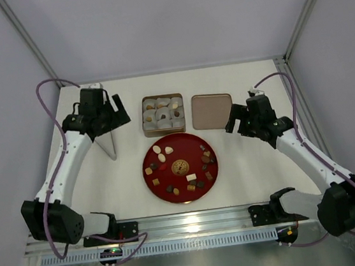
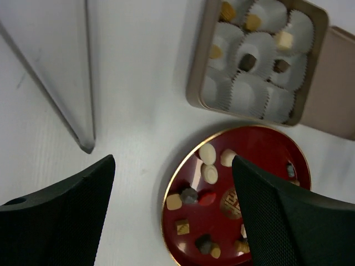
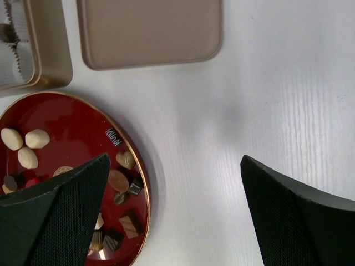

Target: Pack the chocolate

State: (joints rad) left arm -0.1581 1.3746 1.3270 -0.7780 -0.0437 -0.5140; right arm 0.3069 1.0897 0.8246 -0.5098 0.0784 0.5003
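The chocolate [image 1: 161, 150] lies scattered on a round red plate [image 1: 185, 146] at the table's middle: cream ovals [image 2: 208, 154], tan and dark squares [image 3: 131, 223]. Several more pieces [image 2: 284, 40] sit in white paper cups inside a gold tin [image 1: 144, 117] behind the plate. My left gripper [image 1: 120, 114] hovers left of the tin, open and empty; in its wrist view the gripper [image 2: 172, 166] looks down on the plate's left rim [image 2: 166, 205]. My right gripper [image 1: 235, 121] hangs beside the tin's lid [image 1: 211, 110], open and empty, over bare table right of the plate [image 3: 66, 122].
The gold lid [image 3: 150, 27] lies flat right of the tin [image 3: 52, 50]. A pair of thin grey tongs lies on the table below my left gripper. White walls close the table at the back and sides.
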